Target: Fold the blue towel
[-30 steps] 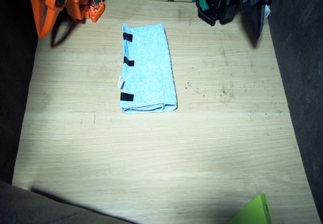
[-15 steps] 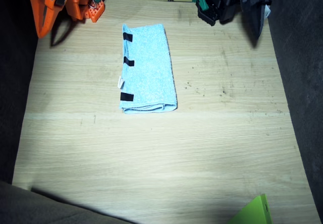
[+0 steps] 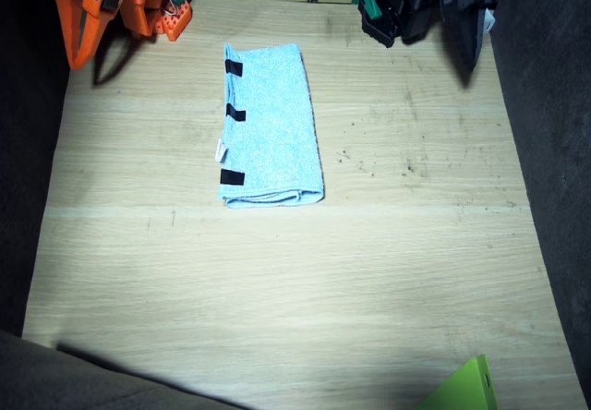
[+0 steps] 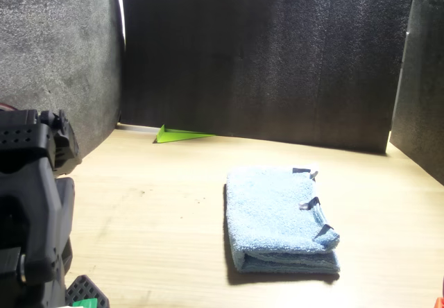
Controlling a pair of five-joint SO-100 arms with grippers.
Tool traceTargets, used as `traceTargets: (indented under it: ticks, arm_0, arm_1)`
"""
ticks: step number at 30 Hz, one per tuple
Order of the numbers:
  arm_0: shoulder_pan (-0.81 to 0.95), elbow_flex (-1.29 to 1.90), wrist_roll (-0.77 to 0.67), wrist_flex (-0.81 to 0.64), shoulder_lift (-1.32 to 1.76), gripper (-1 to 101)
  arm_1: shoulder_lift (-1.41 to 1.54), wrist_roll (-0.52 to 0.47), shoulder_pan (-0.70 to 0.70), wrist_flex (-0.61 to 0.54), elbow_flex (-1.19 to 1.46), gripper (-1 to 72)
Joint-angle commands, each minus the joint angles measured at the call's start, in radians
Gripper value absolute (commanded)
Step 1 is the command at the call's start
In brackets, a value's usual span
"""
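table [image 3: 277, 281]: light wood | walls [image 4: 263, 51]: dark foam | light: bright overhead

Blue towel [image 3: 270, 126]: no lettering can be read; only plain black tape marks and a small white tag, whose face is too small to be made out.
Tabletop [image 3: 369, 271]: no print or number is seen.

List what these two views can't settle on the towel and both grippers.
- Blue towel: layer count unclear; the fixed view sees only the top, the front view only one stacked end.
- Right gripper: open or shut unreadable at the fixed view's dark edge.
- Left gripper: black on shadow, state unreadable.
- Green object: cut off by the frame edge.
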Motion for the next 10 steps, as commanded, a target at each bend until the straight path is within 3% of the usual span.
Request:
traceTargets:
  ticks: [1, 10]
  arm_0:
    - [0.026, 0.003, 0.011, 0.014, 0.012, 0]
    - [0.0, 0.003, 0.031, 0.009, 0.012, 0]
  arm_1:
    - [0.002, 0.015, -0.006, 0.017, -0.006, 0.0]
    - [0.002, -0.006, 0.014, 0.017, -0.006, 0.0]
